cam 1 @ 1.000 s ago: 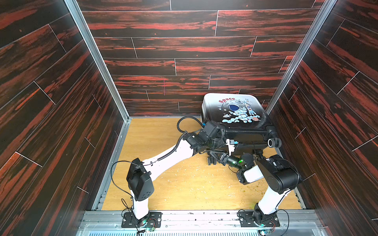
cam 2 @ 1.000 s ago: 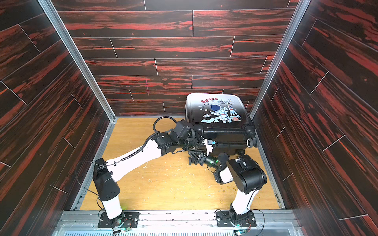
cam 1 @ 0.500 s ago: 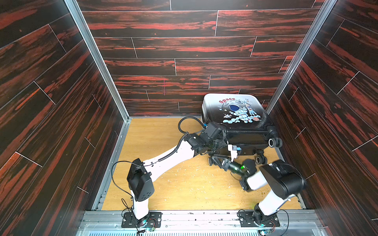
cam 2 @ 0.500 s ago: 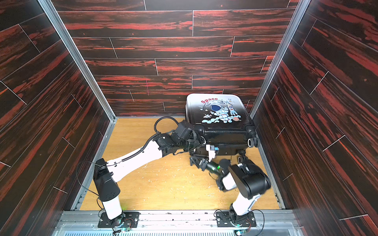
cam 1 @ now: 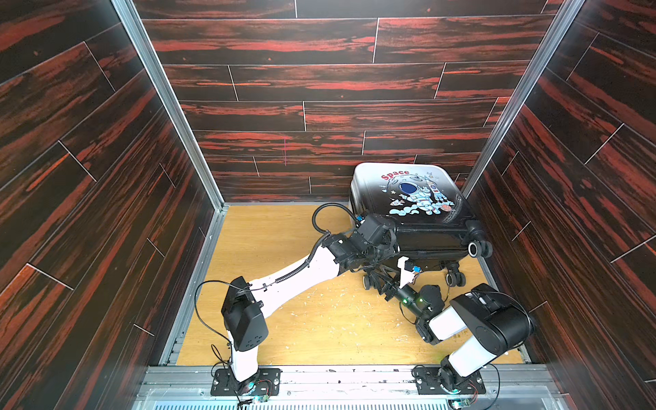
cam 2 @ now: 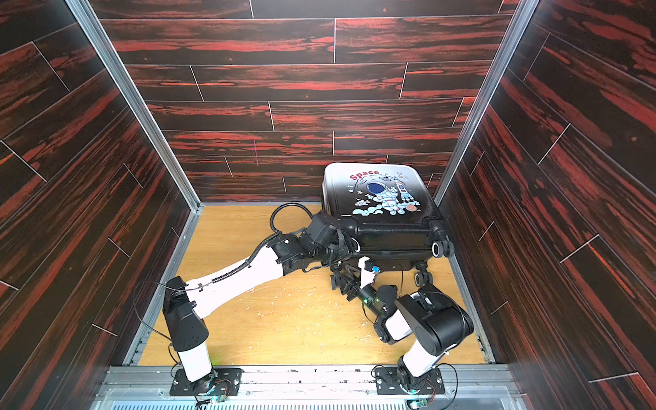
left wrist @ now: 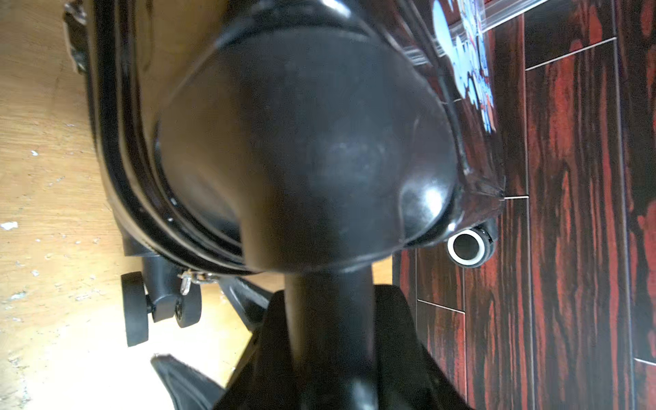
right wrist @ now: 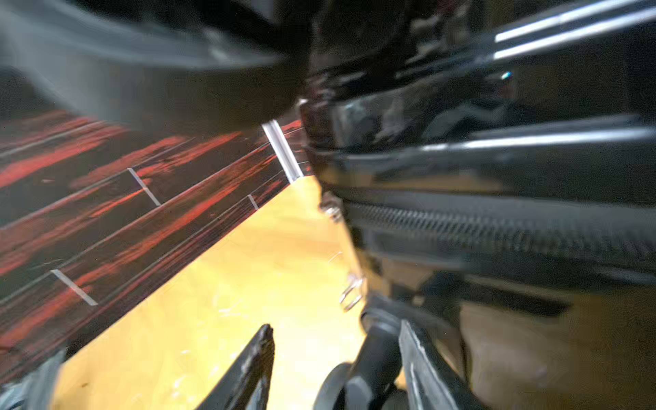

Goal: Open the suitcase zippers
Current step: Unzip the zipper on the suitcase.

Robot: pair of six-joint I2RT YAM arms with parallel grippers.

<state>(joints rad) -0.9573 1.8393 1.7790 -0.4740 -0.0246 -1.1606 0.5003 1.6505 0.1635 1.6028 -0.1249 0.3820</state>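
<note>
The suitcase (cam 1: 411,198) (cam 2: 376,198) lies flat in the back right corner, astronaut print up. Its dark zipper track (right wrist: 497,230) runs along the near side seam, and silver pull tabs (right wrist: 351,294) (left wrist: 191,280) hang at the near left corner above a lower wheel. My left gripper (cam 1: 388,248) (cam 2: 346,248) is shut on the black upper corner wheel (left wrist: 330,319), under its domed housing. My right gripper (cam 1: 380,284) (right wrist: 337,330) is open low at that same corner. A lower spinner wheel (right wrist: 355,372) shows between its fingers; the tabs lie just beyond the fingertips.
Dark red-black plank walls (cam 1: 106,177) close in on three sides, and the case sits tight against the back and right walls. The floor is scuffed yellow wood (cam 1: 284,248). A white-rimmed wheel (cam 1: 474,249) sticks out at the case's near right corner.
My right gripper has opened and drawn back from the case's near side toward the front. The left arm and the suitcase have stayed put.
</note>
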